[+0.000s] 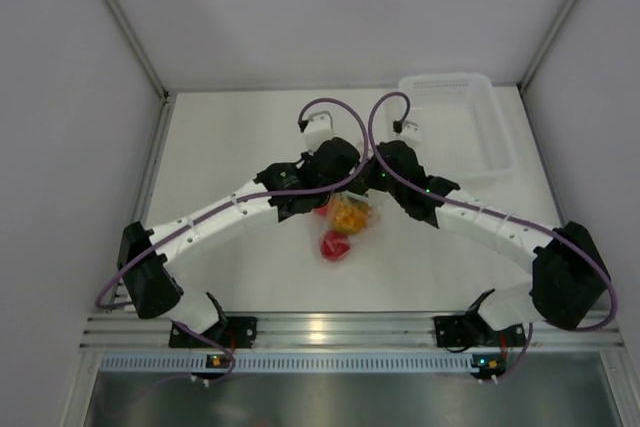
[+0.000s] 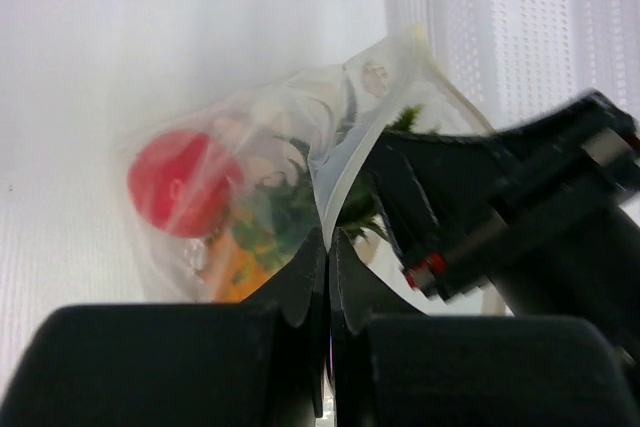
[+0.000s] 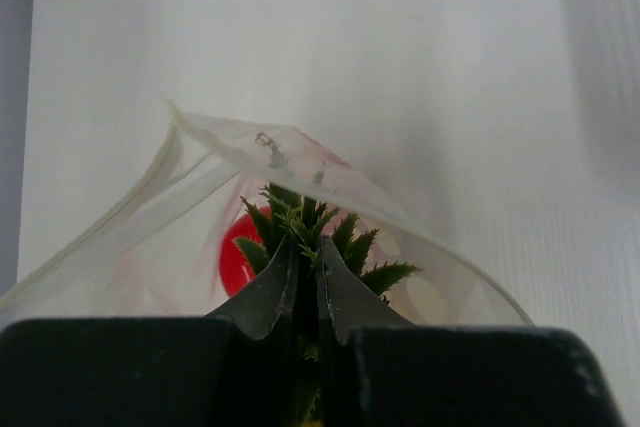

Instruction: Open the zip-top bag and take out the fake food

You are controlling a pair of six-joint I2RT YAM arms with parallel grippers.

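Left tool [image 2: 328, 243] pinches the zip-top bag [image 2: 262, 119], pineapple [image 1: 348, 215] and red fruit [image 2: 175, 183] inside; right tool pinches the pineapple's green crown.

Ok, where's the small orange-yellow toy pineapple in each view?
Top external: small orange-yellow toy pineapple mid-frame.
Left wrist: lower centre-left, inside the clear crinkly zip-top bag.
Right wrist: only its green crown, centre.
Shared landmark: a glossy red round fruit beside it.

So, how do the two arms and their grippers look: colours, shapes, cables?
Both the left arm and the right arm have white links with bulky black joints. A purple cable runs along each. The left gripper and right gripper have black fingers tapering to points.
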